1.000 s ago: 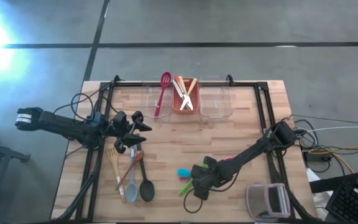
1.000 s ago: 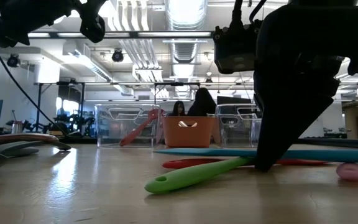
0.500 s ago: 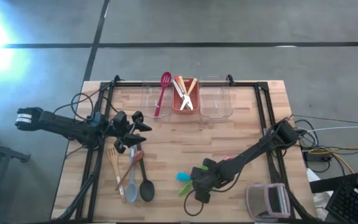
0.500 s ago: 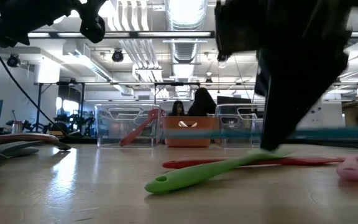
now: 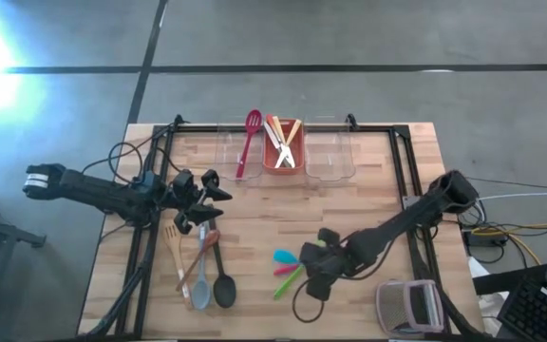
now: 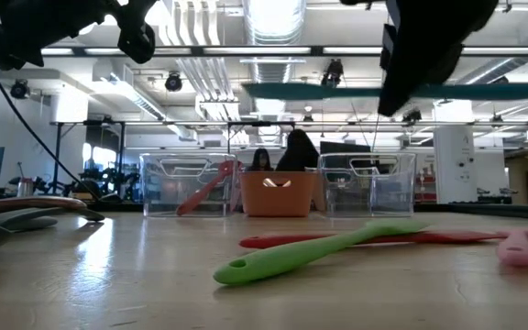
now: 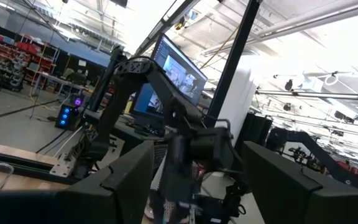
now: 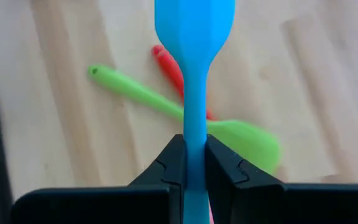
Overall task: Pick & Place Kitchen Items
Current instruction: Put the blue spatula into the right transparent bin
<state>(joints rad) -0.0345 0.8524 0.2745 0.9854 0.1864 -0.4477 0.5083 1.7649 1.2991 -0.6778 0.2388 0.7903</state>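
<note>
Blue spoon lifted — green spoon beneath

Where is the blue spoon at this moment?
The blue spoon is held off the table in the shut right gripper, toward the table's front right in the high view, directly above the green spoon and red spoon.
</note>
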